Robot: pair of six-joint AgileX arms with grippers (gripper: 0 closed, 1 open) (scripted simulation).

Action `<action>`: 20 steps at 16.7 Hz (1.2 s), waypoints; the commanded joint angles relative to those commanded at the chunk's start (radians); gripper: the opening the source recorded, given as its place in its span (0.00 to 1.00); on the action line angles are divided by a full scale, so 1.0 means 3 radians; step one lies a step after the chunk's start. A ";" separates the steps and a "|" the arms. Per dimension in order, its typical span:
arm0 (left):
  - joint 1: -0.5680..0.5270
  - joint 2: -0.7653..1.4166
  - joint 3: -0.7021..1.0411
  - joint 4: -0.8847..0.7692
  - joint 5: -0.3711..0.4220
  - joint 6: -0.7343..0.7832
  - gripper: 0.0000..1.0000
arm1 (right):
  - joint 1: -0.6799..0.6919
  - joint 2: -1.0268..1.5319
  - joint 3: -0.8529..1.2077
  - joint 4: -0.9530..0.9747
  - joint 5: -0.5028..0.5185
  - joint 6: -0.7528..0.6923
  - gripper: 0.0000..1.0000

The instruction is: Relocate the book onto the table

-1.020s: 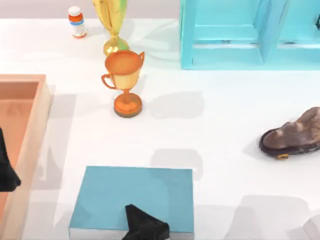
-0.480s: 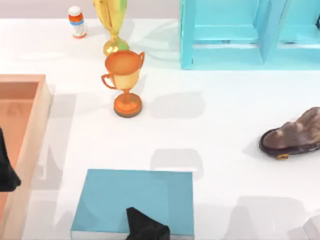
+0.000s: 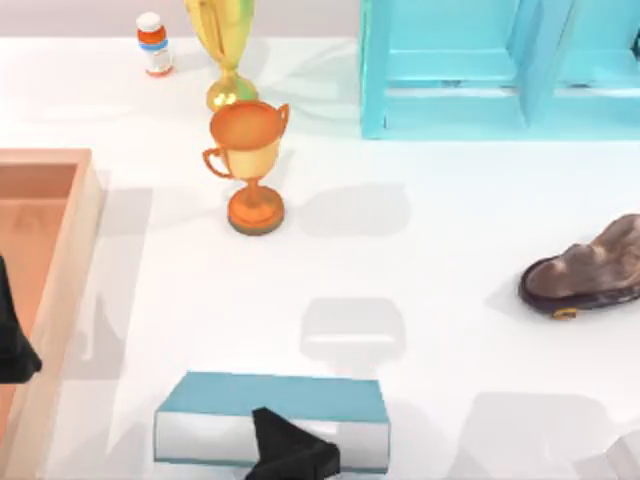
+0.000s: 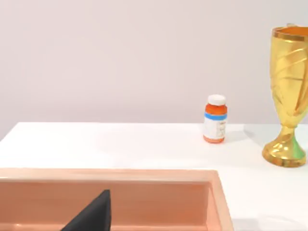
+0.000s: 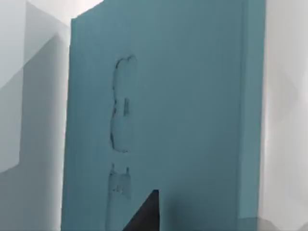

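Since the earlier frames, you can see the book has tipped: half a second ago its teal cover faced the overhead camera almost flat, and now that cover is a narrow strip with the white page edges turned up toward the camera as a broad band. The book sits at the bottom centre of the top view, over the white table, with its own shadow patch just above it in the frame.

Your right gripper is the dark shape at the bottom edge of the top view, overlapping the book's near edge. It appears to be holding the book, though the fingers themselves are too cropped for you to see how they sit. In the right wrist view the teal cover runs across most of the frame, with a faint embossed mark on it and one dark fingertip at the bottom edge.

Your left gripper is parked at the far left edge of the top view, over the brown tray; you cannot tell whether it is wide or narrow. Its wrist view looks across the tray rim toward an orange pill bottle and a gold trophy.

The orange trophy stands in the upper left centre of the top view, the turquoise shelf unit at the upper right, and a brown shoe at the right edge.
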 joint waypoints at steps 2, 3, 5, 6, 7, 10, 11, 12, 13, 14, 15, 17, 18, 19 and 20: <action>0.0000 0.0000 0.0000 0.0000 0.0000 0.0000 1.00 | 0.0000 0.0000 0.0000 0.0000 0.0000 0.0000 0.98; 0.0000 0.0000 0.0000 0.0000 0.0000 0.0000 1.00 | 0.0000 0.0000 0.0000 0.0000 0.0000 0.0000 1.00; 0.0000 0.0000 0.0000 0.0000 0.0000 0.0000 1.00 | 0.0000 0.0000 0.0000 0.0000 0.0000 0.0000 1.00; 0.0000 0.0000 0.0000 0.0000 0.0000 0.0000 1.00 | 0.0000 0.0000 0.0000 0.0000 0.0000 0.0000 1.00; 0.0000 0.0000 0.0000 0.0000 0.0000 0.0000 1.00 | 0.0000 0.0000 0.0000 0.0000 0.0000 0.0000 1.00; 0.0000 0.0000 0.0000 0.0000 0.0000 0.0000 1.00 | 0.0000 0.0000 0.0000 0.0000 0.0000 0.0000 1.00; 0.0000 0.0000 0.0000 0.0000 0.0000 0.0000 1.00 | 0.0001 0.0004 -0.0004 0.0000 -0.0001 0.0003 1.00; 0.0000 0.0000 0.0000 0.0000 0.0000 0.0000 1.00 | 0.0003 0.0004 -0.0002 -0.0003 -0.0002 0.0006 1.00; 0.0000 0.0000 0.0000 0.0000 0.0000 0.0000 1.00 | 0.0017 0.0007 0.0016 -0.0038 -0.0010 0.0043 1.00; 0.0000 0.0000 0.0000 0.0000 0.0000 0.0000 1.00 | 0.0046 0.0011 0.0049 -0.0107 -0.0023 0.0114 1.00; 0.0000 0.0000 0.0000 0.0000 0.0000 0.0000 1.00 | 0.0091 0.0018 0.0096 -0.0210 -0.0038 0.0221 1.00; 0.0000 0.0000 0.0000 0.0000 0.0000 0.0000 1.00 | 0.0221 0.0041 0.0223 -0.0514 -0.0060 0.0524 1.00; 0.0000 0.0000 0.0000 0.0000 0.0000 0.0000 1.00 | 0.0303 0.0057 0.0297 -0.0708 -0.0061 0.0710 1.00; 0.0000 0.0000 0.0000 0.0000 0.0000 0.0000 1.00 | 0.0394 0.0077 0.0374 -0.0928 -0.0055 0.0911 1.00; 0.0000 0.0000 0.0000 0.0000 0.0000 0.0000 1.00 | 0.0491 0.0102 0.0452 -0.1173 -0.0036 0.1124 1.00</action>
